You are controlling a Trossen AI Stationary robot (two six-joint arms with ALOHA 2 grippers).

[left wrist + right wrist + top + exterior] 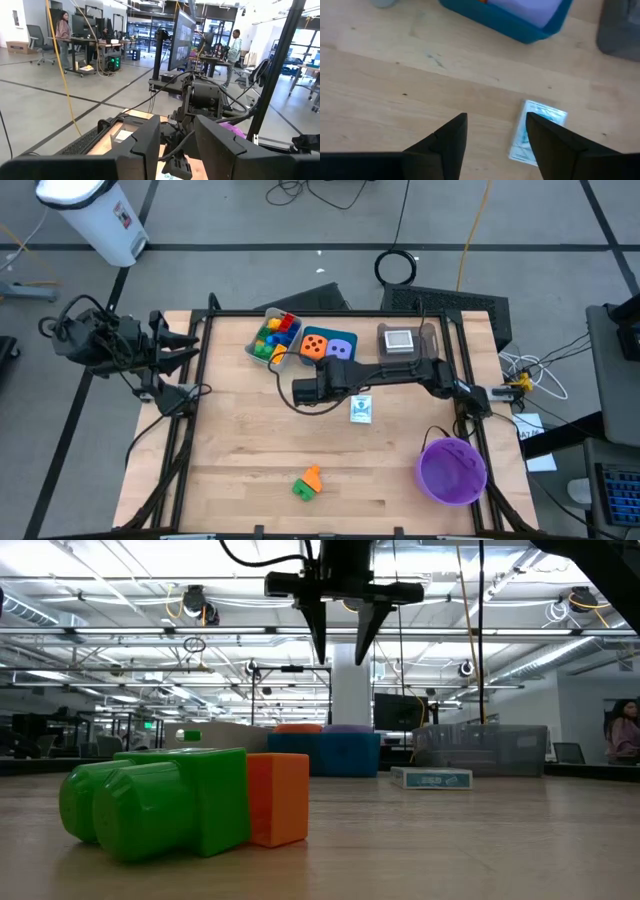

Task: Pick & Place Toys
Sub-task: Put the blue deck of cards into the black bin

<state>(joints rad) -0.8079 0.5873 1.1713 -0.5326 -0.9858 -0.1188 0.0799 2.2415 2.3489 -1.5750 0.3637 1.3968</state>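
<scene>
My right gripper hangs open well above the tabletop, pointing steeply down, with nothing between its fingers. A flat white picture card lies on the wood just to the table's right of it. A green brick and an orange brick lie together near the front edge. My left gripper waits open and level off the table's far left corner.
Along the far edge stand a tray of coloured bricks, a teal tray with an orange and a purple die, and a grey tray holding a square white-framed box. A purple bowl sits front right. People stand in the room beyond.
</scene>
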